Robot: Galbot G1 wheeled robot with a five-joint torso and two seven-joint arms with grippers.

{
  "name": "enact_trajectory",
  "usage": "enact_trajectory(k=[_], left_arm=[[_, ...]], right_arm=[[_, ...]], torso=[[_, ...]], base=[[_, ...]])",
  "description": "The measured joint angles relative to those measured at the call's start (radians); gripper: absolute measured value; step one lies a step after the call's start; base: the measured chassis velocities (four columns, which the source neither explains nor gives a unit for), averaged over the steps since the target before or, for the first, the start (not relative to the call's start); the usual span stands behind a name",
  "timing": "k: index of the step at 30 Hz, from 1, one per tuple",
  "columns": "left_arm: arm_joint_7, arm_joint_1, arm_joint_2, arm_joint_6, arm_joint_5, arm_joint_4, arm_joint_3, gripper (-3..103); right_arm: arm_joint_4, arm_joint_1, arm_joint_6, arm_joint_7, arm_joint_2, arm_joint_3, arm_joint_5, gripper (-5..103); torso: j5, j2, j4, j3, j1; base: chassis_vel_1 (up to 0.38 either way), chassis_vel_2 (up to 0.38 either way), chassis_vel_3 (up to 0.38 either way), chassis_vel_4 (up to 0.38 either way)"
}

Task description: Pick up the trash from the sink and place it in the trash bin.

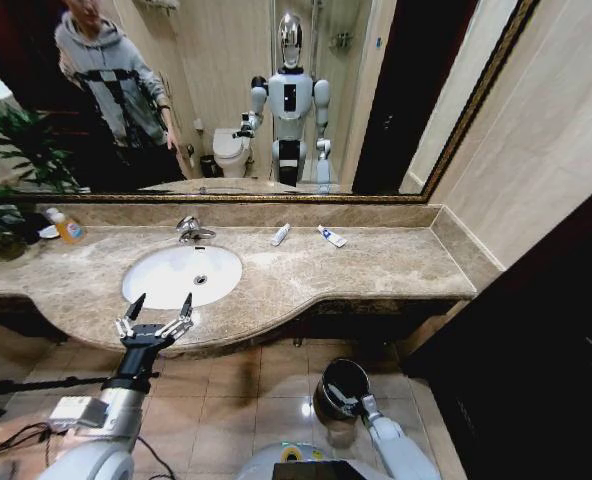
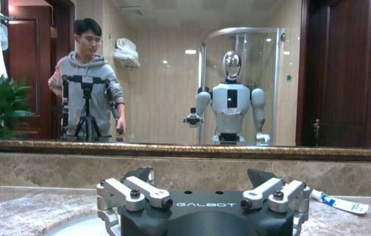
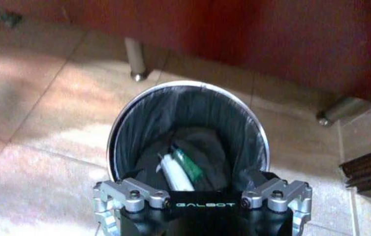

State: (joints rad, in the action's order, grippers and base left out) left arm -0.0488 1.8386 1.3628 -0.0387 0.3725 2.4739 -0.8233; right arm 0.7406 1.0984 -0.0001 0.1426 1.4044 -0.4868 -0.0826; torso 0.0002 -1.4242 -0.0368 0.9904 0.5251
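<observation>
Your left gripper is hovering at the front edge of the marble bench, just in front of the sink, with its fingers spread wide and nothing between them. The basin is showing bare white around the drain, with the chrome faucet sitting behind it.

Two white tubes are lying on the bench near the back wall, well to the right of the sink: one tube tilted, and beside it a tube with blue print, which is also showing in the left wrist view past the gripper body. The orange soap bottle is standing at the far left of the bench.

Your right gripper is hanging low over the floor, at the rim of the trash bin; its fingers are spread wide. In the right wrist view the bin is sitting directly below, dark-lined, with a white tube and a green stick lying inside, touching each other.
</observation>
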Motion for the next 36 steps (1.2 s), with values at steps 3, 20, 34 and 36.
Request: enact_trajectory(k=[3,20,34,36], left_arm=[[0.0,0.0,0.0,0.0,0.0,0.0,0.0,100],[0.0,0.0,0.0,0.0,0.0,0.0,0.0,100],[0.0,0.0,0.0,0.0,0.0,0.0,0.0,100],[0.0,0.0,0.0,0.0,0.0,0.0,0.0,100]], right_arm=[[0.147,0.073,-0.002,0.009,-0.023,-0.009,0.014,100],[1.03,0.485,0.051,0.003,-0.037,-0.243,0.127,100],[1.375,0.394,-0.085,0.032,-0.095,-0.193,0.37,100],[1.366,0.377,-0.091,0.032,-0.101,-0.185,0.371,100]], torso=[[-0.0003,0.0,0.0,0.0,0.0],[-0.0001,0.0,0.0002,0.0,0.0],[-0.0003,0.0,0.0001,0.0,0.0],[-0.0004,0.0,0.0001,0.0,0.0]], base=[[0.0,0.0,0.0,0.0],[0.0,0.0,0.0,0.0],[0.0,0.0,0.0,0.0],[0.0,0.0,0.0,0.0]])
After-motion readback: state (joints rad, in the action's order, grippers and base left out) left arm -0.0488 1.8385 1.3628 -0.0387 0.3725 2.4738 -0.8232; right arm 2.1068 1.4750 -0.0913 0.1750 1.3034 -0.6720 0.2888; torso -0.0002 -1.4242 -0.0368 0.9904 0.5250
